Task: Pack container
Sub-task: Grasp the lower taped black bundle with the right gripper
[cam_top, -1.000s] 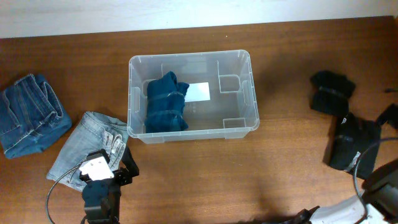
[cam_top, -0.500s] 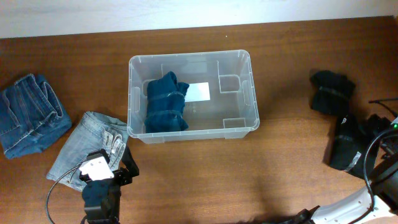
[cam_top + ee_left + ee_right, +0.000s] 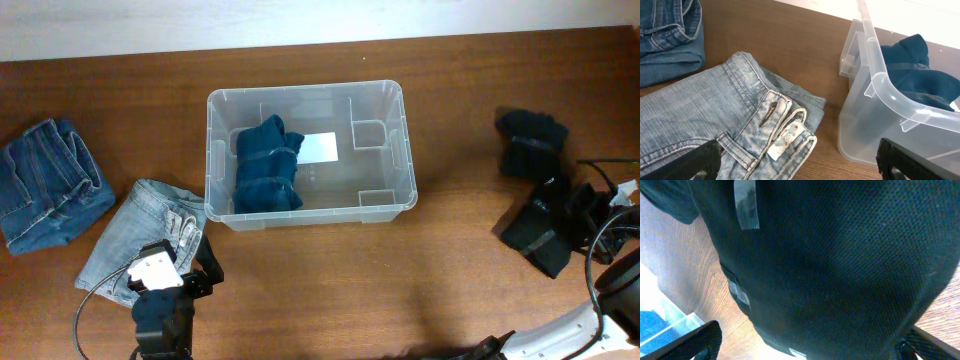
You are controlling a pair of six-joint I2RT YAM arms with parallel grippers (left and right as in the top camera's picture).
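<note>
The clear container (image 3: 310, 215) stands in the middle of the table, with a folded dark blue garment (image 3: 268, 165) in its left half. That garment (image 3: 915, 70) also shows over the container wall (image 3: 880, 75) in the left wrist view. My left gripper (image 3: 185, 262) hovers open over folded light blue jeans (image 3: 140, 235), whose waistband and tag (image 3: 785, 142) lie between its fingertips (image 3: 702, 160). My right gripper (image 3: 585, 215) is open at the right edge, its jaws spread wide around a black garment (image 3: 540, 235). That garment (image 3: 840, 260) fills the right wrist view.
Folded dark blue jeans (image 3: 50, 185) lie at the far left, also seen as dark jeans (image 3: 670, 35) from the left wrist. A second black garment (image 3: 532, 145) lies at the right, behind the first. Cables run near the right arm.
The right arm has swung at the right edge, and the black garment has turned and shifted left. The left arm and the container have not moved.
</note>
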